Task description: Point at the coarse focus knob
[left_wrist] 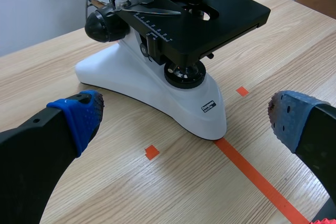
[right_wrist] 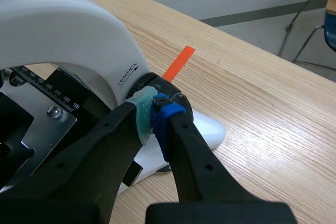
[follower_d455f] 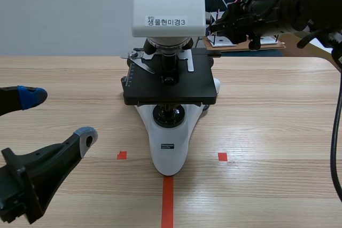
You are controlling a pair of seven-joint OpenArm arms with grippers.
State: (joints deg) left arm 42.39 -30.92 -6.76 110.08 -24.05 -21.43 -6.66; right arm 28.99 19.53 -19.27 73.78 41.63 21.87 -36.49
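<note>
Coarse focus knob [right_wrist: 180, 99]: found on the microscope's [follower_d455f: 170, 132] right flank, mid-tabletop, axis toward the right edge | right gripper [right_wrist: 156, 113]: jaws pressed together, tips set against the knob, judged nearer | left gripper [follower_d455f: 59, 116]: jaws spread apart, near the left edge, well apart

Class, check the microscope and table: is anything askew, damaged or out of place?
Nothing stands out. The microscope stands upright and intact on the table; the right gripper, shut, has its tips at the knob.

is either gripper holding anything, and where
Nothing is held: the left gripper is open, the right gripper is shut, tips at the knob on the microscope.
</note>
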